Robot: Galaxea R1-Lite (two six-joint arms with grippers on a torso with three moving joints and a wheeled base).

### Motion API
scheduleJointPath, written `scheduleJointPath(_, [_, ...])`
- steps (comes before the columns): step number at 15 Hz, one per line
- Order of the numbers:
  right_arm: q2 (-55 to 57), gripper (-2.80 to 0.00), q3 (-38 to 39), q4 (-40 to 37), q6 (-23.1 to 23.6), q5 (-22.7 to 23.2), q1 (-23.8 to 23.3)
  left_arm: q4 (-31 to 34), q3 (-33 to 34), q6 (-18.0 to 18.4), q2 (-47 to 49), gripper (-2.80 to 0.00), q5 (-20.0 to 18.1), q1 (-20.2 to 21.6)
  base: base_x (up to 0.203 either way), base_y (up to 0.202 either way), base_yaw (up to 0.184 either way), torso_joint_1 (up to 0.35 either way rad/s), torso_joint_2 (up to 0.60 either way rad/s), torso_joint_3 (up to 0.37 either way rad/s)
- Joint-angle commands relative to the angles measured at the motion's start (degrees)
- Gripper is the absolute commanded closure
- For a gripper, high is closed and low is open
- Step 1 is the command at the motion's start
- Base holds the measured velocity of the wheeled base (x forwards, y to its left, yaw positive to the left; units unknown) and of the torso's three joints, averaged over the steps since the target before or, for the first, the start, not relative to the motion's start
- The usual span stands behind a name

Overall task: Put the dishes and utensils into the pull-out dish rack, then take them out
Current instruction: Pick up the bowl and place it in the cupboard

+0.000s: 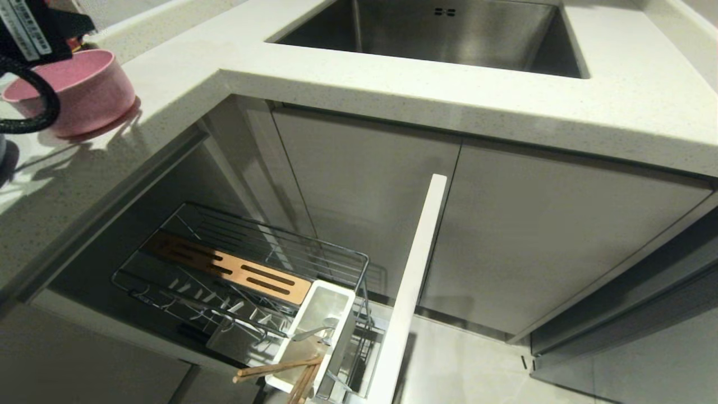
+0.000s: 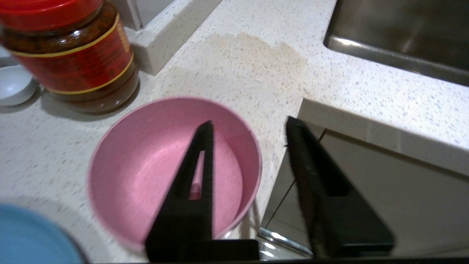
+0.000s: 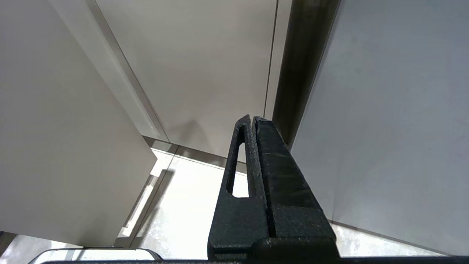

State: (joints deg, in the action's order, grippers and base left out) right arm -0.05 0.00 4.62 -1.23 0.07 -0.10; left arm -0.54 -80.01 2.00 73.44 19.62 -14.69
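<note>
pink bowl (image 2: 146,165): upright on the speckled countertop (image 2: 256,73), close to its edge, empty; in the head view it sits at the far left of the counter (image 1: 84,92)

left gripper (image 2: 249,126): above the bowl, jaws parted at a middling width, nothing between them; one finger (image 2: 199,165) over the bowl's inside, the other (image 2: 315,172) outside the rim, past the counter edge

blue plate (image 2: 29,234): on the counter just beside the bowl, only a corner in view

pull-out dish rack (image 1: 241,269): drawn out below the counter, wire basket with wooden strip (image 1: 224,269) across it, pale front panel (image 1: 412,280) standing edge-on

utensil holder (image 1: 320,331): white, at the front end of the rack, against the panel

chopsticks (image 1: 280,370): leaning out of the holder

fork (image 1: 311,332): lying in the holder, silver

right gripper (image 3: 253,121): parked low beside cabinet doors (image 3: 205,73), fingers pressed together, empty

jar (image 2: 73,51): red lid, dark contents, on the counter behind the bowl

small white dish (image 2: 14,86): beside the jar

steel sink (image 1: 437,33): set in the counter, well apart from the bowl
</note>
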Motion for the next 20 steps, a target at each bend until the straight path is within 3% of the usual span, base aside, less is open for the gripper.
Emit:
scheduleJointPath(1, [0.0, 0.00, 1.5, 0.0, 0.0, 0.0, 0.0, -2.1, 0.1, -0.1, 3.1, -2.80, 1.2, 0.1, 0.000, 0.000, 0.000, 0.000, 0.00, 0.000])
scheduleJointPath(5, [0.0, 0.00, 1.5, 0.0, 0.0, 0.0, 0.0, -2.5, 0.0, 0.5, 5.3, -2.80, 3.9, 0.2, 0.000, 0.000, 0.000, 0.000, 0.00, 0.000])
scheduleJointPath(8, [0.0, 0.00, 1.5, 0.0, 0.0, 0.0, 0.0, -1.2, 0.1, 2.4, 6.2, -2.80, 3.9, 0.7, 0.000, 0.000, 0.000, 0.000, 0.00, 0.000])
scheduleJointPath(20, [0.0, 0.00, 1.5, 0.0, 0.0, 0.0, 0.0, 0.3, -0.9, 2.5, 7.8, -2.80, 3.6, 2.9, 0.000, 0.000, 0.000, 0.000, 0.00, 0.000])
